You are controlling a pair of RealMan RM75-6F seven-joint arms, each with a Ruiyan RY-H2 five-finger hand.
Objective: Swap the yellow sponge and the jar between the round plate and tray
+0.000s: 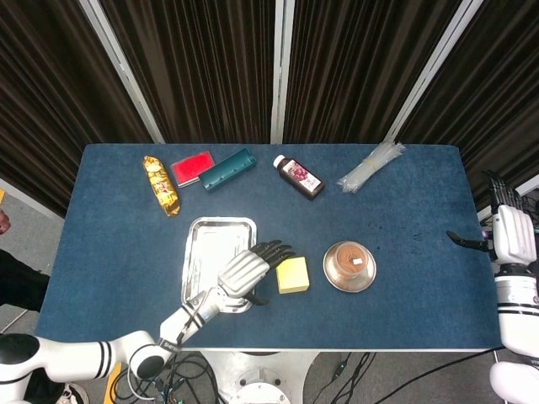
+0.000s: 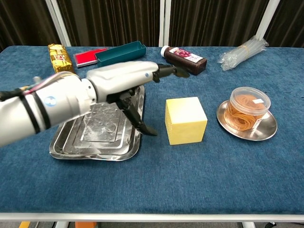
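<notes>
Overhead, the head view shows the left robot hand (image 1: 246, 271) reaching across the near right corner of the steel tray (image 1: 207, 246) toward the yellow sponge (image 1: 292, 275), fingers spread and holding nothing; the fingertips look close to the sponge, though contact cannot be told. One sponge sits on the blue table (image 1: 404, 210) between tray and round plate (image 1: 337, 279), on neither. One jar (image 1: 349, 262) stands on that one plate. By the look of it the swap is partly begun at most: the tray lies empty, the jar has yet to go to the tray and the sponge to the plate. The right robot hand (image 1: 512, 233) hangs off the table's right edge, fingers apart, empty. Along the far side lie one gold packet (image 1: 162, 184), one red box (image 1: 193, 167), one teal case (image 1: 228, 168), one dark bottle (image 1: 298, 176) and one bundle of clear straws (image 1: 371, 166)

From the chest view, the left robot hand (image 2: 124, 80) hovers over the tray's (image 2: 71, 147) right side, fingers outstretched past the sponge's (image 2: 185, 119) far left corner, thumb pointing down beside it, gripping nothing. Jar (image 2: 249, 107) and plate (image 2: 266, 131) stand untouched at right; the right robot hand is out of frame here
</notes>
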